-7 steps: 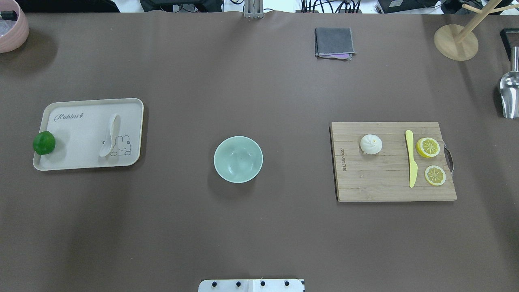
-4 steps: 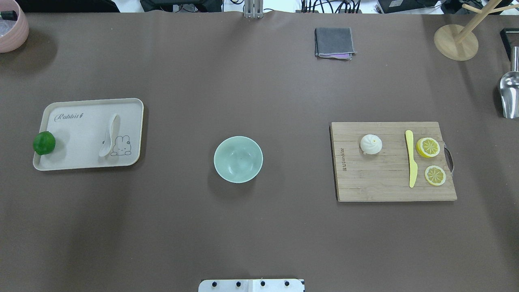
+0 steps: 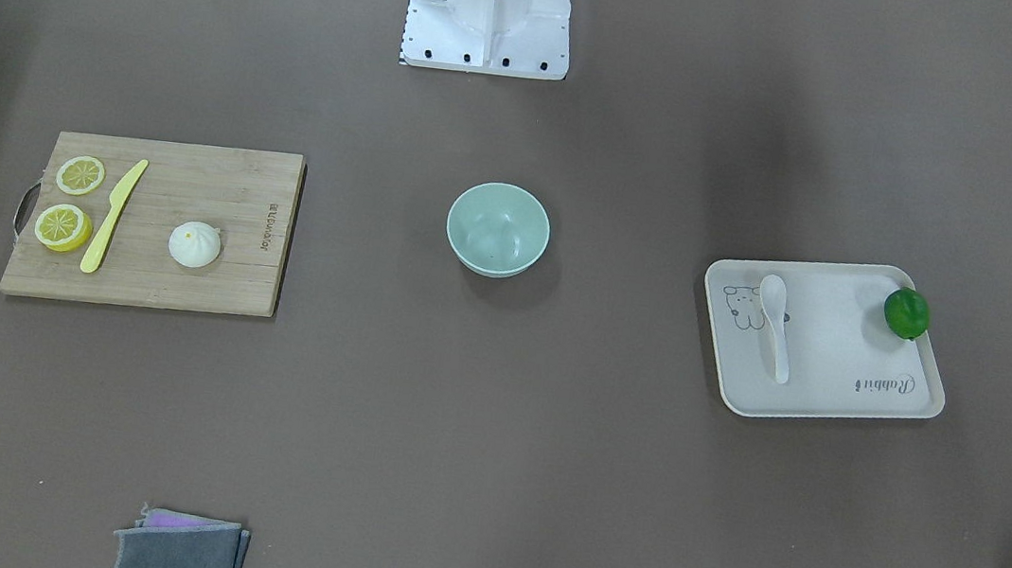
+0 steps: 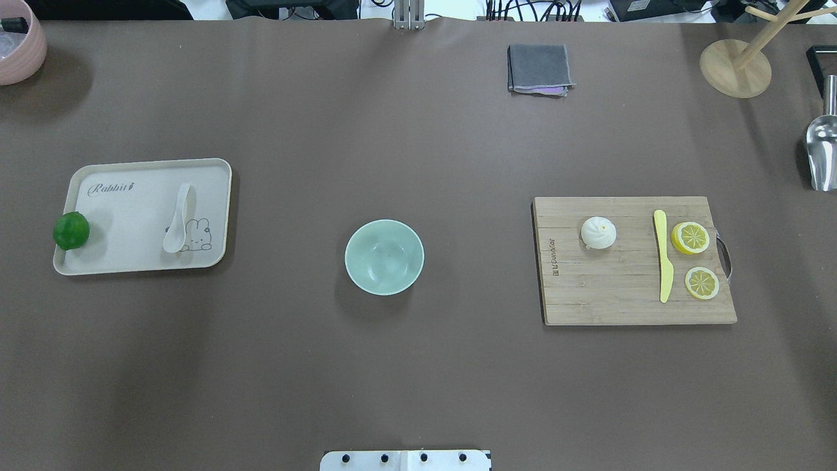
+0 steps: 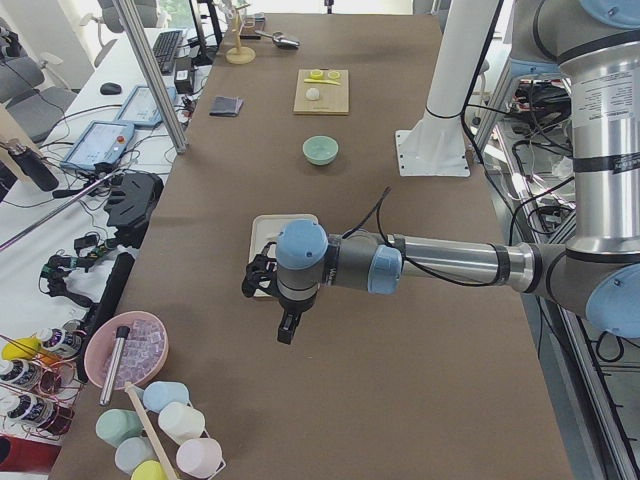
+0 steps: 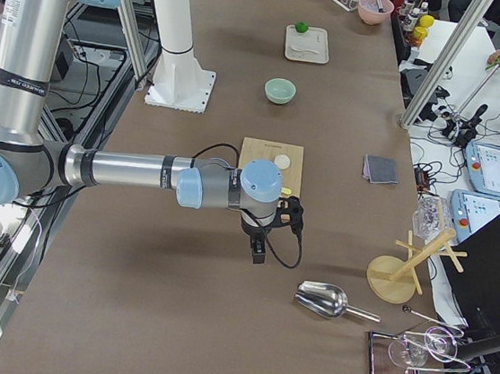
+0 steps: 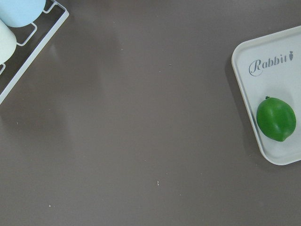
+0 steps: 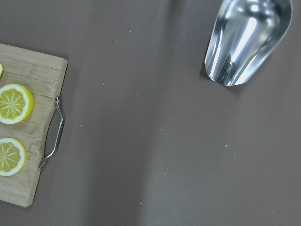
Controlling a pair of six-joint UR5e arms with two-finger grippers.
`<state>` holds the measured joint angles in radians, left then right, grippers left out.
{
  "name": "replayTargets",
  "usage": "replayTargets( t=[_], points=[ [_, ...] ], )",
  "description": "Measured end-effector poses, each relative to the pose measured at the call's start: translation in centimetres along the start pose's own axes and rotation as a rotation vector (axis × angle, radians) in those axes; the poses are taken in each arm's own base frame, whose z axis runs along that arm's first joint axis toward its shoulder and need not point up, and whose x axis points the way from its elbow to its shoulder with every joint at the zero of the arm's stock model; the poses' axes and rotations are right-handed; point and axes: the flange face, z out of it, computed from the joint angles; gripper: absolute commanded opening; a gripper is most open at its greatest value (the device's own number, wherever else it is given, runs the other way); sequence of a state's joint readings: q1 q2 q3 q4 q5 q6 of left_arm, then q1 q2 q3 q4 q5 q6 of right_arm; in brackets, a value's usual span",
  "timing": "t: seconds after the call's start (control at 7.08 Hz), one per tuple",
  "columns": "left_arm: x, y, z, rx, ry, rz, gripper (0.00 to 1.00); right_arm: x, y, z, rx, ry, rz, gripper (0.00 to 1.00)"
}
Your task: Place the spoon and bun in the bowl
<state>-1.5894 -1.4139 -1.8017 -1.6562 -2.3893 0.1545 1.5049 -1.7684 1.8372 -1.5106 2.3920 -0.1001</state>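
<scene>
- Mint-green bowl [image 4: 384, 256] sits empty at the centre of the overhead frame, on the brown table [image 4: 418, 379].
- White spoon [image 4: 178, 219] lies on the tray [image 4: 124, 258] at middle left of that frame, with its scoop toward the lower edge beside the rabbit drawing and its handle pointing up the frame.
- Green lime [image 4: 70, 230] rests at the tray's left rim.
- White bun [image 4: 598, 232] sits on the board [image 4: 608, 294] at middle right, in the board's upper left part. It is well apart from the bowl.
- Yellow knife [image 4: 663, 255] lies right of the bun, and two lemon slices [image 4: 690, 237] lie beyond it by the board's handle.
- My left claw [image 5: 285, 336] hangs pointing down over bare table at the middle of the left side view, just below the tray. It is open.
- Its wrist camera shows the tray's corner and the lime at the right edge, and a wire rack [image 7: 33, 42] at upper left.
- My right claw [image 6: 257, 256] hangs at the centre of the right side view, between the board and a metal scoop [image 6: 323, 299]. It is open.
- Its wrist camera shows the board's handle end and both slices at the left edge, and the scoop at upper right.
- Grey cloth [image 4: 539, 68] lies near the top of the overhead frame.
</scene>
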Motion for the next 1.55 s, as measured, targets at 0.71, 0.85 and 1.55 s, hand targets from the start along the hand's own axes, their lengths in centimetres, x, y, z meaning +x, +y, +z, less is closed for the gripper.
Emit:
replayTargets(
  t=[0.71, 0.85, 1.55],
  points=[
    [1.0, -1.2, -0.4, 0.03, 0.0, 0.018, 0.97, -1.0, -0.8, -0.6, 0.033, -0.015, -0.007, 1.0],
    [2.0, -1.9, -0.2, 0.04, 0.005, -0.01, 0.97, -2.0, -1.4, -0.5, 0.057, -0.029, 0.013, 1.0],
    [11.4, -6.2, 4.3, 0.033, 0.077, -0.179, 0.98, -13.2, -4.9, 5.1, 0.082, -0.099, 0.015, 1.0]
  ],
)
